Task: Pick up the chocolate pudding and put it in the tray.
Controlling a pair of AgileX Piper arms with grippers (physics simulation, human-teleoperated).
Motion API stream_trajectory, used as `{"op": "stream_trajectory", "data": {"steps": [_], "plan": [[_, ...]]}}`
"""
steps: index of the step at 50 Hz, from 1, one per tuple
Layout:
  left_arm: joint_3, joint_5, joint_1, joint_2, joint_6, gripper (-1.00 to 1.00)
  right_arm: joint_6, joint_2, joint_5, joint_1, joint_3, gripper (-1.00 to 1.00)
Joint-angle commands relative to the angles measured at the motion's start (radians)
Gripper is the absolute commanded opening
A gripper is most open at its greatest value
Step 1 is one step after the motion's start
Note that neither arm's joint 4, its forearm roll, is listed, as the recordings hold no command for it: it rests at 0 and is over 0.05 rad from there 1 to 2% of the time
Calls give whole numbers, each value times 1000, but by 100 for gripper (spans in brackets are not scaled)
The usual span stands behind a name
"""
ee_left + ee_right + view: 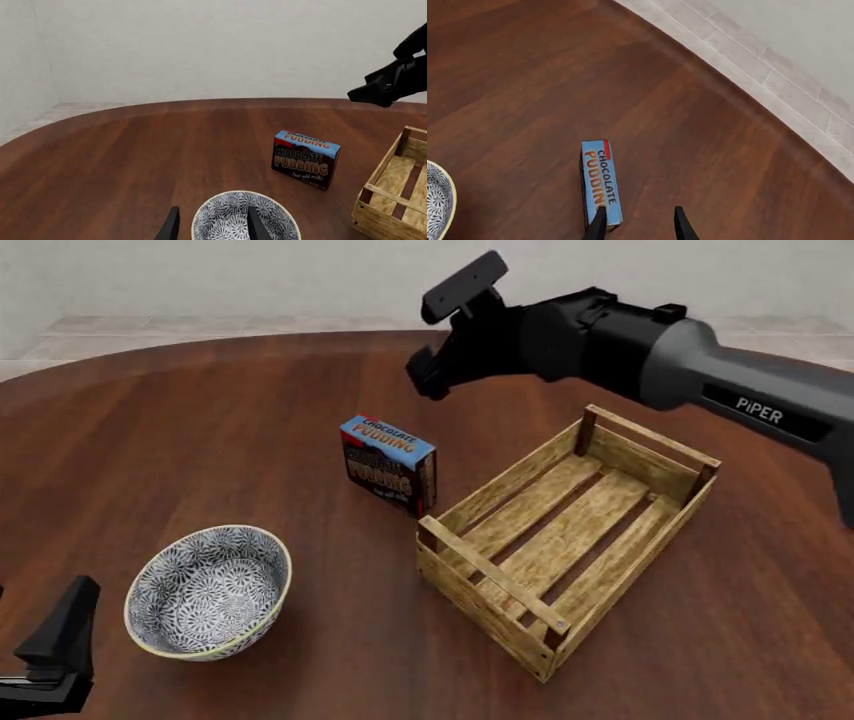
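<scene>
The chocolate pudding (387, 466) stands upright on the table just left of the tray (497, 577); it is a small carton with a blue top (600, 179) and a brown front (305, 159). The tray is a light wooden slatted crate (380, 219) with nothing in it. My right gripper (424, 378) hovers open above and behind the carton. In the right wrist view (639, 226), one fingertip overlaps the carton's end and the gap lies beside it. My left gripper (54, 655) rests low at the front left, open (213, 227) and holding nothing.
A blue-white patterned bowl (210, 590) sits at the front left, directly ahead of the left fingers (243, 217), and its rim shows in the right wrist view (437, 205). The right arm (694, 370) crosses above the tray's far end. The table's curved edge (200, 340) runs along the back.
</scene>
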Motion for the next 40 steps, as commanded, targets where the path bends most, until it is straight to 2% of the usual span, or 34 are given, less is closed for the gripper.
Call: {"op": "stream_trajectory", "data": {"steps": [1,16,40], "plan": [[0,0,0,0,0,100,-19,66,41,-2,-70,100],[0,0,0,0,0,100,-41,112,26,14,-48,100],[0,0,0,0,0,100,-37,141,10,38,-24,100]]}}
